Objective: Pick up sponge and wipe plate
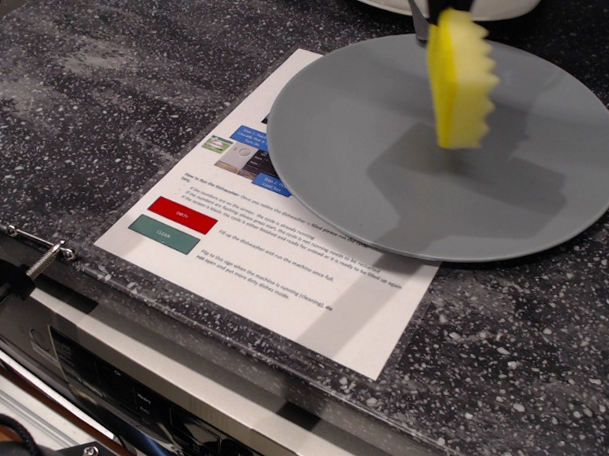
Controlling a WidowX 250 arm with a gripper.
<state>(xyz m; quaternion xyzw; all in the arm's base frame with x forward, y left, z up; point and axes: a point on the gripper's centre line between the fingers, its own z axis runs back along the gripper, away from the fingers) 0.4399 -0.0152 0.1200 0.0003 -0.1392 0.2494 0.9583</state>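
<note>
The yellow sponge [460,81] hangs upright over the back middle of the large grey plate [338,139], its wavy edge facing right. Its lower end is at or just above the plate's surface, and I cannot tell if it touches. My gripper [454,3] shows only as dark fingers at the top edge of the frame. It grips the top of the sponge from above. The sponge's shadow falls on the plate below and to the right.
The plate lies on a printed paper sheet [283,257] on a dark speckled counter [109,91]. A white dish [507,7] with metal cutlery [420,20] stands just behind the plate. The counter's front edge and an appliance panel [129,382] run along the bottom left.
</note>
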